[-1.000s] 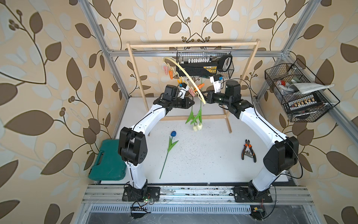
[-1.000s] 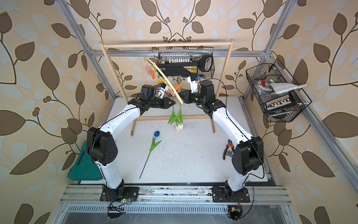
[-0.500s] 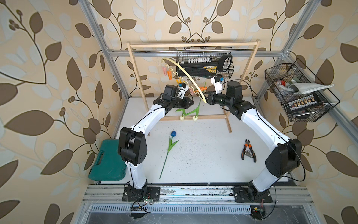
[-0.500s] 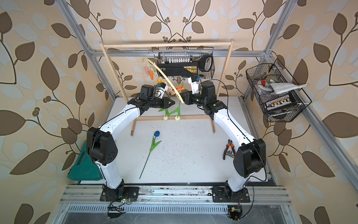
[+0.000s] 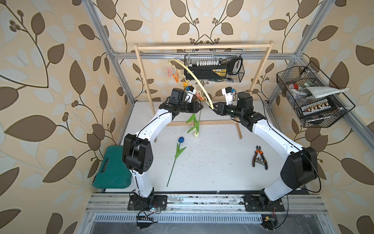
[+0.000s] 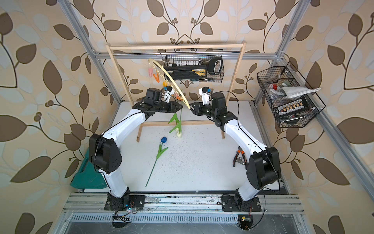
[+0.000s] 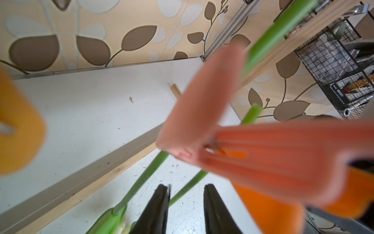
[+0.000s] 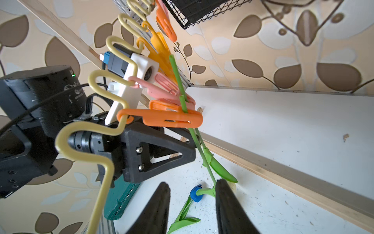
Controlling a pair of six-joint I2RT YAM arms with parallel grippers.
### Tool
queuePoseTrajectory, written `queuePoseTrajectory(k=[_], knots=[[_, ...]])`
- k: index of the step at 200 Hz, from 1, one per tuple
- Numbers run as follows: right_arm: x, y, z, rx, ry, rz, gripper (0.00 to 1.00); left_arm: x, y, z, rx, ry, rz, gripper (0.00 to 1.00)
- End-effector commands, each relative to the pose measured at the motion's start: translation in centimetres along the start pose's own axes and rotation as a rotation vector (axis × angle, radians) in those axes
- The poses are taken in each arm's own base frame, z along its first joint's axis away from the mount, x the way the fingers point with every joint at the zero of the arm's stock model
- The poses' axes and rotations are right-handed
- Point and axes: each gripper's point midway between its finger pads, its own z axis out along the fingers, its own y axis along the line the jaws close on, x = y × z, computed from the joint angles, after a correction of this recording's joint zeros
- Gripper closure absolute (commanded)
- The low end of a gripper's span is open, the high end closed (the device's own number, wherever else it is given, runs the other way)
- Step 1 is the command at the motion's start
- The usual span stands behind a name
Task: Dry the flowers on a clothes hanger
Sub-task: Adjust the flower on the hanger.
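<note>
Cream tulips (image 5: 196, 134), two of them, hang head down from the clothes hanger (image 5: 194, 77), stems pinched in a pink clothespin (image 8: 162, 91) and an orange clothespin (image 8: 172, 118). You have the blue tulip (image 5: 181, 139) lying on the counter (image 5: 212, 162). Your left tool (image 7: 186, 187) and right tool (image 8: 192, 182) stand released, gripping nothing. The rear wire basket (image 5: 241, 75) holds a black-and-yellow object (image 5: 212, 70). The side wire basket (image 5: 287, 89) holds a folded cloth (image 5: 323, 91).

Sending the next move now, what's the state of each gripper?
Left gripper: open, holding nothing.
Right gripper: open, holding nothing.
</note>
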Motion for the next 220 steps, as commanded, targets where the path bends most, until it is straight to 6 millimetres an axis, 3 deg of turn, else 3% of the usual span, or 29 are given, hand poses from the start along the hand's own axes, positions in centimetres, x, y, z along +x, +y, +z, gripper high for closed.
queuePoseTrajectory(k=[1, 25, 50, 76, 100, 114, 138, 185, 191, 220], knots=[[-1.1, 0.8, -1.7, -0.015, -0.043, -0.004, 0.58, -2.2, -2.5, -3.2, -0.006, -0.056, 0.033, 0.54], [0.4, 1.2, -3.2, -0.019, -0.039, 0.045, 0.56, -1.1, -1.6, -3.9, -0.07, -0.036, -0.014, 0.38], [3.7, 1.7, -4.7, -0.015, -0.007, 0.122, 0.56, -0.4, -0.8, -5.0, -0.138, -0.046, -0.059, 0.26], [6.5, 3.0, -5.6, -0.011, 0.025, 0.127, 0.56, -0.2, -0.5, -6.6, -0.204, -0.054, -0.098, 0.24], [7.8, 6.1, -5.7, -0.057, 0.034, 0.087, 0.56, -0.1, -0.2, -8.7, -0.271, -0.091, -0.121, 0.22], [7.6, 7.9, -5.2, -0.071, 0.038, 0.04, 0.56, 0.0, 0.3, -9.9, -0.317, -0.113, -0.14, 0.22], [6.0, 8.3, -3.4, -0.069, 0.044, 0.01, 0.56, 0.4, 2.0, -11.6, -0.411, -0.132, -0.206, 0.21], [1.5, 3.9, -0.2, -0.013, 0.046, 0.047, 0.56, 1.2, 6.8, -15.3, -0.594, -0.206, -0.36, 0.2], [1.0, 3.3, 0.0, -0.002, 0.043, 0.05, 0.56, 0.7, 6.3, -16.5, -0.584, -0.245, -0.356, 0.2], [-0.7, 1.7, 0.7, 0.02, 0.042, 0.059, 0.56, 0.9, 6.7, -16.4, -0.579, -0.248, -0.345, 0.21]])
